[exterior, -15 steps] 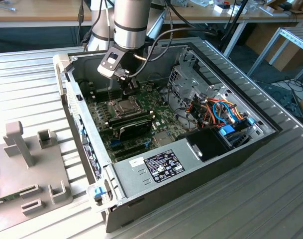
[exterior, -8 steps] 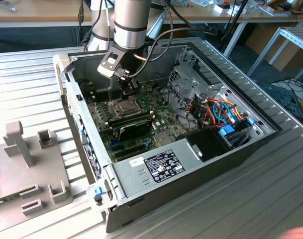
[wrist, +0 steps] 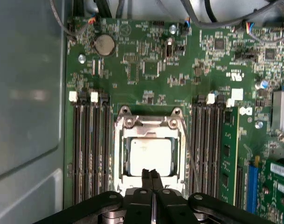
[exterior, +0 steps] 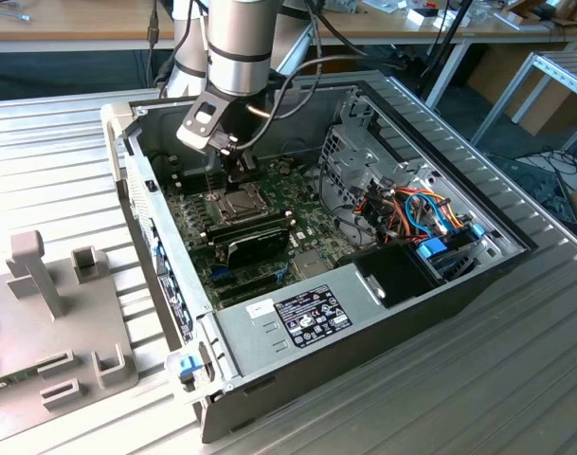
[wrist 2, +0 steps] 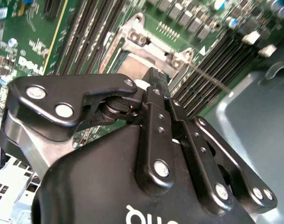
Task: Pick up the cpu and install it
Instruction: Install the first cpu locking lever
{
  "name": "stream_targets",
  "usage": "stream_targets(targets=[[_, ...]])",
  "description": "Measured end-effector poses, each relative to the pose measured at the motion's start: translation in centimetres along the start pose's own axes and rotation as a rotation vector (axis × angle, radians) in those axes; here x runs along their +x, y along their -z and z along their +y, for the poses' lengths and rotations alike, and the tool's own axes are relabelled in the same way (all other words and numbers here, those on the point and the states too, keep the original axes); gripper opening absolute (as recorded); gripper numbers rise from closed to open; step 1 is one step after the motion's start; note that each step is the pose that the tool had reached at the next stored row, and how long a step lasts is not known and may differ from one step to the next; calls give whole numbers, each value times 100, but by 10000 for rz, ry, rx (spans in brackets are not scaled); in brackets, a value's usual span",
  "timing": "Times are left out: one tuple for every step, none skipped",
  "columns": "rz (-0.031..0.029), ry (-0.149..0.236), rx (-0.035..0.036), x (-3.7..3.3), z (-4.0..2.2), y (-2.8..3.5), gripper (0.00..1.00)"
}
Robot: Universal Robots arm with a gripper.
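My hand (wrist: 151,175), fingers pinched shut on nothing, sits at the edge of the small flat silver-grey square cpu (wrist: 148,156) lying in its metal socket frame (wrist: 148,122); risk: any sideways drag could skew it.

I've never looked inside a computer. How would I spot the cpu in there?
Find the green motherboard inside the open case. Near its middle a metal socket frame sits between rows of black memory slots. The cpu is the flat, pale silver square inside that frame, smooth where its neighbours are dark and ribbed.
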State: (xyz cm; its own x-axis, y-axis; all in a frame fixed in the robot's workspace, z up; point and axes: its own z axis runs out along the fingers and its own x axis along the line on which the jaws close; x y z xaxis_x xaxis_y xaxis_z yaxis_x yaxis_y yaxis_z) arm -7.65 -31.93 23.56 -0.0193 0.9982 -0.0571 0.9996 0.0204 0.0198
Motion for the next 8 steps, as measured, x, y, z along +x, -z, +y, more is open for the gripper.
stream_targets(targets=[[0,1,-2,4,-59,-10,11],[1,-1,-4,5,-77,-12,11],[2,0,-4,5,-80,-11,11],[16,2,-6,4,-81,-11,11],[64,-2,-13,5,-83,-11,11],[70,-3,-14,5,-83,-12,11],[77,-2,-15,5,-83,-12,11],[84,24,-16,5,-83,-11,11]])
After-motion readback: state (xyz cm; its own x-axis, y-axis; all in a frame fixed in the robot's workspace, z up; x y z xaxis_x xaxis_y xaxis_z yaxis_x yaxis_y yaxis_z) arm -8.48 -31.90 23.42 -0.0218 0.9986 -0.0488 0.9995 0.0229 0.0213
